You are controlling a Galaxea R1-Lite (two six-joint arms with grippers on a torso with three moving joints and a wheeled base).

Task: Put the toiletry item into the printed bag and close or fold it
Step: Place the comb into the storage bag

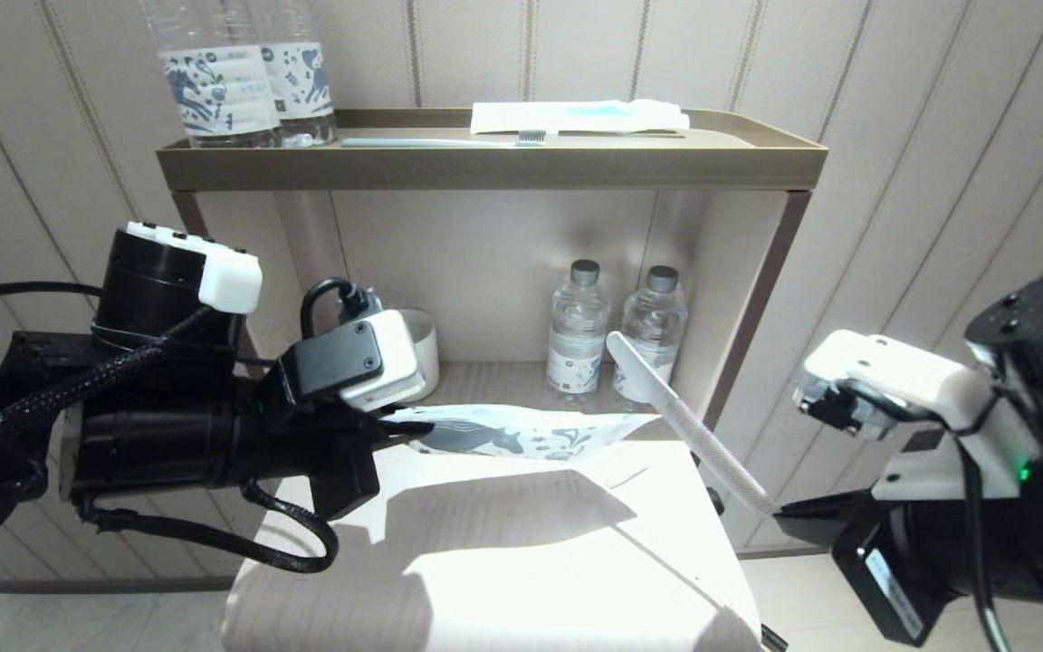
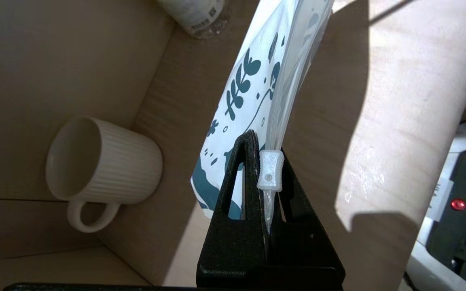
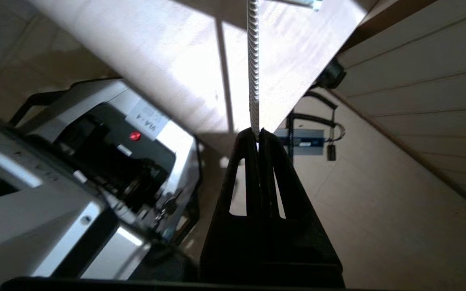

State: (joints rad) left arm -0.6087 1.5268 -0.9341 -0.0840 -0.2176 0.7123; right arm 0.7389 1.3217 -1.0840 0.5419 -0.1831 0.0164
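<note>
At nine o'clock in the head view, the left gripper [image 1: 395,427] has its black jaws closed tight on the zip-slider end of the printed bag [image 1: 521,436], a soft white pouch with a dark blue horse and leaf motifs. The bag hangs edge-up from that pinch, stretching toward three o'clock over the sunlit pale wooden table [image 1: 521,561]. The left wrist view shows its translucent slider [image 2: 270,171] sitting at the fingertips.

The slim, flat white toiletry item [image 1: 684,418], ribbed along its length with a rounded tip, lies further right. The right gripper [image 1: 779,516], at four o'clock, is clamped on its lower end. Its long axis runs from there up toward eleven o'clock, and the free tip sits just above and beyond the bag's right corner.

The insertion likely turns on swinging that tip down toward nine o'clock into the bag's mouth; the right arm carries it.

Whether the mouth is open is hard to judge: glare washes out the bag's right end.
</note>
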